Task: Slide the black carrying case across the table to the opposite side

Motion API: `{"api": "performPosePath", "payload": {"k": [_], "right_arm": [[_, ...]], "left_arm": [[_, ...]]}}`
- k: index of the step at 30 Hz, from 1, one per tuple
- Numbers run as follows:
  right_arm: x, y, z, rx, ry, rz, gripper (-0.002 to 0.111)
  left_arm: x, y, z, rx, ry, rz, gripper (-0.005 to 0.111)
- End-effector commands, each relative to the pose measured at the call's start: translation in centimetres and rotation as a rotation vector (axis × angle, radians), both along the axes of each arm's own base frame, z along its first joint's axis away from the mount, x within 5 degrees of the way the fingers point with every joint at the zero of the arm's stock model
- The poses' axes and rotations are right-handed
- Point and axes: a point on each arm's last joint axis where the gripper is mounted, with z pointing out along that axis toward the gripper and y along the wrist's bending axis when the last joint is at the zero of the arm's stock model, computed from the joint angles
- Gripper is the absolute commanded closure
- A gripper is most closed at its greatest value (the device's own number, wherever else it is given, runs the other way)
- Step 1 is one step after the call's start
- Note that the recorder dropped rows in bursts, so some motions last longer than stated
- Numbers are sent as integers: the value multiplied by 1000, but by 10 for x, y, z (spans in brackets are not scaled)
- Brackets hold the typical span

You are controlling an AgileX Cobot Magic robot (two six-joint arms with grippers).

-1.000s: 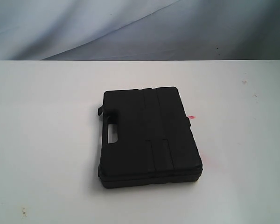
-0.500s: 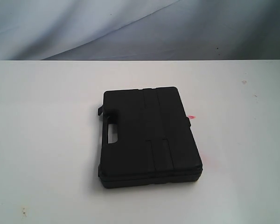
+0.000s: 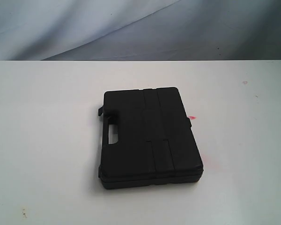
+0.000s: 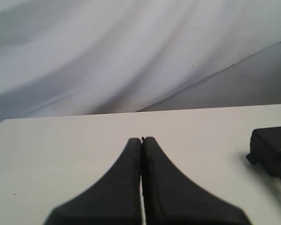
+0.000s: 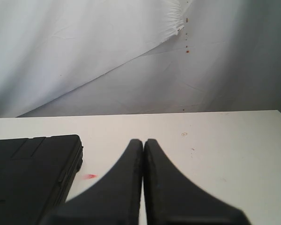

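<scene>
**Both jaws clenched and empty, case untouched at mid-worktop**

The left jaws are pressed tip to tip with nothing between them, and the right jaws stand the same way. Each pair hangs over bare worktop [image 3: 47, 140], clear of the case [image 3: 150, 137]. Each wrist camera catches only one edge of the case, off to the side of the tips.

The closed tips make a narrow pusher, so the likely trouble is aim. A push off the middle of an edge would probably spin the case rather than slide it. A push near a rounded corner could let the tips skid off. A contact set too high might ride up onto the lid. The handle slot [image 3: 113, 133] and the small tab [image 3: 99, 111] at the far-left corner could snag a tip.

The case lies flat and shut near the middle of the worktop, slightly skewed to its edges. It is matte black with ribbed lid panels and a seam along its near side. A small red mark [image 3: 192, 117] sits just beside its right edge.
</scene>
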Motion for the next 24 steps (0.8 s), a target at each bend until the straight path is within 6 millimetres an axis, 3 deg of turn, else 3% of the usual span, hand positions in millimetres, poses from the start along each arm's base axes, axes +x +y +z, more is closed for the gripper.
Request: {"api": "performPosePath", "payload": {"k": [1, 7, 16, 24], "right_arm": [[0, 0, -1, -7, -4, -2, 108], [0, 0, -1, -7, -4, -2, 108], [0, 0, -1, -7, -4, -2, 108], [0, 0, -1, -7, -4, -2, 108]], "left_arm": [[0, -1, 3, -123, -46, -5, 107], [0, -1, 6, -409, -70, -9, 107], [0, -2, 5, -451, -60, -12, 107], [0, -7, -2, -624, 34, -35, 107]]}}
